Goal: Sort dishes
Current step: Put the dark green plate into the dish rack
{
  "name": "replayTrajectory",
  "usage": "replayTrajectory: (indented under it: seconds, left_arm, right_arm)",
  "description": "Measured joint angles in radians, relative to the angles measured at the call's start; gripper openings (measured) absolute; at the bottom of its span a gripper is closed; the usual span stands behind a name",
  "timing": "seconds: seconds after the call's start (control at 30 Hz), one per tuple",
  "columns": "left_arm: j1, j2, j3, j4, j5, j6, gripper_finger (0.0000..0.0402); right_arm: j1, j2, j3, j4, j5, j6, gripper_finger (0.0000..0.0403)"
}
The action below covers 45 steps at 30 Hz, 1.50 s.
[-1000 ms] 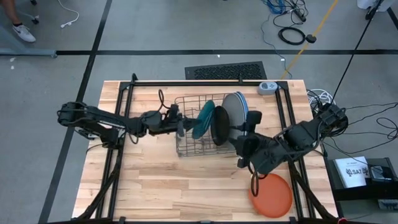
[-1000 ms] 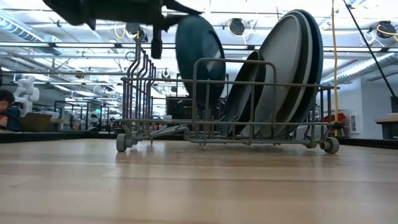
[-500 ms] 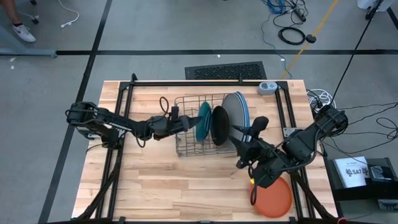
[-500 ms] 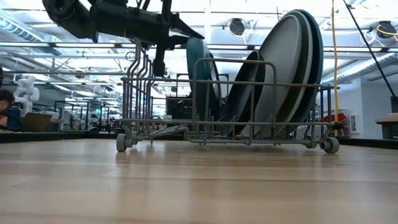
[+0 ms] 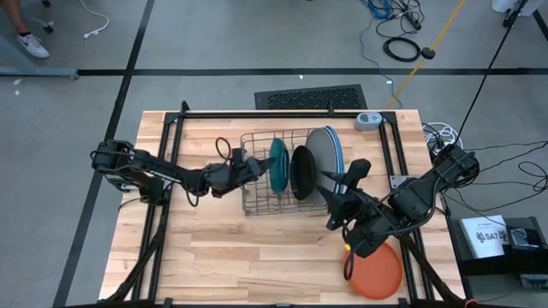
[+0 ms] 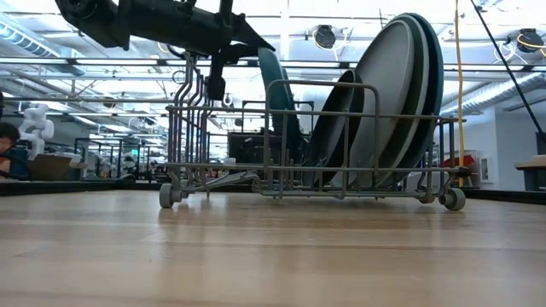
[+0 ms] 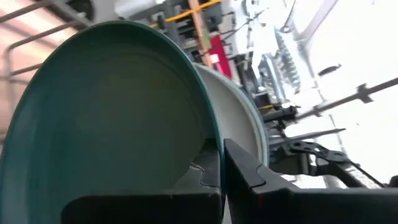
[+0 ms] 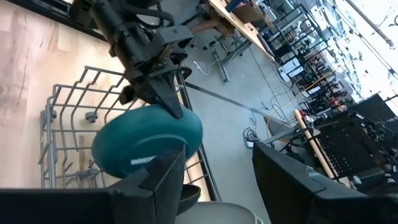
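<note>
Your left tool [image 5: 254, 162] is clamped on the rim of the teal plate [image 5: 277, 165], which stands on edge inside the rack [image 5: 257, 204], in the slot to the left of the black plate [image 5: 300, 172]. In the low view the teal plate [image 6: 277, 102] sits upright between the wires, with the left tool [image 6: 217, 64] reaching in from above the rack's [image 6: 316, 141] left end.

To the right of the black plate, the three large plates lean together at the rack's right end: grey [image 5: 318, 150] nearest, then pale blue [image 5: 330, 145], then blue [image 5: 336, 144] outermost. All touch one another.

The orange plate [image 5: 375, 269] lies flat on the counter [image 5: 223, 257], near the front right corner, well apart from the rack.

Your right tool [image 5: 341, 190] hangs just beside the rack's front right corner, its fingers part open and holding nothing. From its wrist you look past those fingers [image 8: 163, 177] at the teal plate [image 8: 147, 142] and the left tool [image 8: 168, 93] gripping it.
</note>
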Motion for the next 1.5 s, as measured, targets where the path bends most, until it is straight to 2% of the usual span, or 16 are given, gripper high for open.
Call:
replayTrajectory:
  seconds: [0.3,0.6,0.83,0.97,1.17,1.5]
  left_arm:
    - [-0.051,0.0,0.014,-0.027,-0.128,-0.027,0.0]
    - [-0.067,0.038,0.099,-0.06,-0.134,0.029,0.0]
    - [-0.084,0.125,0.137,-0.081,-0.141,-0.047,0.0]
    - [-0.1,0.16,0.148,-0.082,-0.199,-0.047,0.0]
    - [-0.136,0.161,0.148,-0.108,-0.341,-0.025,0.0]
    - [-0.135,0.161,0.149,-0.144,-0.357,-0.021,0.0]
  right_arm:
    - [-0.001,0.0,0.0,-0.029,0.0,0.027,0.018]
    - [0.011,0.0,0.0,-0.028,0.001,0.027,0.018]
    - [0.036,0.0,0.0,-0.029,0.01,0.021,0.018]
    - [0.049,0.0,0.0,-0.028,0.01,0.02,0.018]
    - [0.065,0.0,0.0,-0.029,0.01,0.021,0.018]
    - [0.072,0.0,0.0,-0.025,0.01,0.027,0.018]
